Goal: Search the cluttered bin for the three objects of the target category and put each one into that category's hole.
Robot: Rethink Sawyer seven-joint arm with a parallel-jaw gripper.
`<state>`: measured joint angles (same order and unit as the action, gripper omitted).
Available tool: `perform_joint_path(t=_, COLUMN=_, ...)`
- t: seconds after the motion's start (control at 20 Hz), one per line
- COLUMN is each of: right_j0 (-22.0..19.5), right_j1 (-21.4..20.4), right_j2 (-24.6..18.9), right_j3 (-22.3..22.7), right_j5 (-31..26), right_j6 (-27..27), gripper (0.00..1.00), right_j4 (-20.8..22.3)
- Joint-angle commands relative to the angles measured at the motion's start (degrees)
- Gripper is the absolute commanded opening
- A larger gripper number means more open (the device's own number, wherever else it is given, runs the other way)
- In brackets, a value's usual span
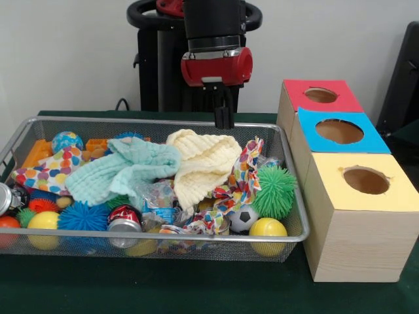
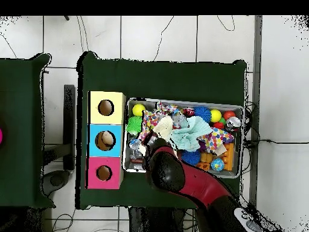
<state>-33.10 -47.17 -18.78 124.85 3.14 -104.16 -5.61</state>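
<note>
At the left of the front view, you had the wire bin [image 1: 13, 140] on the green surface [image 1: 196, 288], packed with a foil can end [image 1: 4, 198], spiky blue ball [image 1: 83, 216], mint cloth [image 1: 124, 169] and cream cloth [image 1: 204, 159]. Above the bin's far rim hung your pincer [image 1: 224, 118], its dark tips drawn together on nothing, so far as the front view showed. Further right lay a patterned cloth [image 1: 243, 175], spiky green ball [image 1: 274, 191] and yellow ball [image 1: 268, 228]. Beside the bin stood the box row: red hole [image 1: 321, 95], blue hole [image 1: 339, 131], yellow hole [image 1: 366, 180]. Which category you were after could not be told; candidates sat mixed in the clutter. You appeared to be at the search step. Your next move probably called for parting the tips and descending on an exposed item.
</note>
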Motion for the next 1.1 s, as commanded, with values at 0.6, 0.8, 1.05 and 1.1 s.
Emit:
perform_joint_path(t=0.6, right_j0=0.9, right_j1=0.5, right_j2=-1.0, right_j3=-2.4, right_j5=-5.6, right_j6=-7.6, gripper=1.0, right_j4=-0.4)
perform_joint_path(t=0.8, right_j0=0.9, right_j1=0.5, right_j2=-1.2, right_j3=-2.5, right_j5=-4.9, right_j6=-7.4, gripper=1.0, right_j4=0.1)
perform_joint_path(t=1.05, right_j0=1.9, right_j1=0.7, right_j2=0.3, right_j3=-4.2, right_j5=-5.9, right_j6=-6.9, gripper=1.0, right_j4=-0.6)
perform_joint_path(t=1.1, right_j0=2.0, right_j1=0.7, right_j2=0.4, right_j3=-4.6, right_j5=-5.3, right_j6=-7.2, gripper=1.0, right_j4=-0.8)
